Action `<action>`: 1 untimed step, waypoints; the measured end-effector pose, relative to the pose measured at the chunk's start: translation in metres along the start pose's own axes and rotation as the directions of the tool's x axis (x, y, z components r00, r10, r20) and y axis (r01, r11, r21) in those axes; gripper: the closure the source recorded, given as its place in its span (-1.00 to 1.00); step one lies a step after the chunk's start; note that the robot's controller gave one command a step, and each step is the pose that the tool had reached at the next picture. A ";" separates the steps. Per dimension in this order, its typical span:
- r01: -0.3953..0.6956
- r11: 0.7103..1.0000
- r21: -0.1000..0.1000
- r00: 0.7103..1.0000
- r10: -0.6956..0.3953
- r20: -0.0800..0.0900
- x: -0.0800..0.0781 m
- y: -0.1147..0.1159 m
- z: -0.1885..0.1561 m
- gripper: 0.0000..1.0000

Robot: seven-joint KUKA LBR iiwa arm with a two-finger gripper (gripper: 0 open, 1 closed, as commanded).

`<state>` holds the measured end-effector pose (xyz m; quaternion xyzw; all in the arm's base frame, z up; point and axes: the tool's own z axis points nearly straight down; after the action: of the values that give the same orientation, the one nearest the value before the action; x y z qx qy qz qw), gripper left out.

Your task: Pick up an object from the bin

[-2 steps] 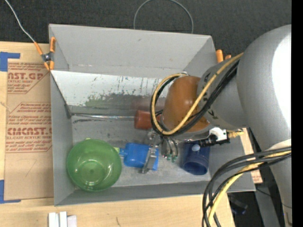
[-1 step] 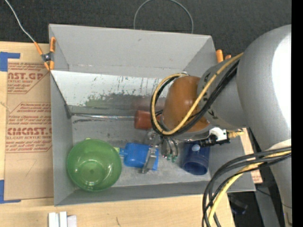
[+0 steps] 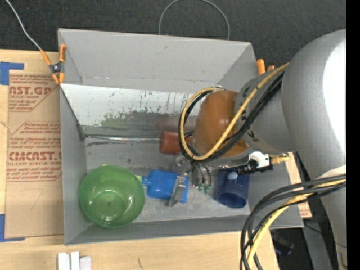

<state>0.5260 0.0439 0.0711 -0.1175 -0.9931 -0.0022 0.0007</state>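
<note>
Camera view: grey bin (image 3: 73,151) w/ a few loose things on the floor. Gripper (image 3: 192,193) down low at front-centre, under the orange wrist cover (image 3: 216,122) and looped yellow/black cables (image 3: 194,103). Fingers (image 3: 181,191) spread apart, nothing seen btwn them. One finger right against the right edge of a light-blue piece (image 3: 159,185), the other nearer a dark-blue cup (image 3: 232,189). Light-blue piece at front-centre, just beside a green bowl (image 3: 111,197), which sits open side up in the front-left corner. Dark-blue cup on its side, front-right, close to the gripper. Brown block (image 3: 169,142) further back, approx mid-bin, partly tucked under the orange wrist cover. Cannot tell if the cup touches a finger.
</note>
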 end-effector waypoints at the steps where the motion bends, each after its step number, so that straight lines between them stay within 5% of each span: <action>1: 0.000 1.000 0.000 1.000 0.000 0.000 0.000 0.000 0.000 1.00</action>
<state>0.5260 0.0439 0.0711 -0.1175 -0.9931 -0.0022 0.0007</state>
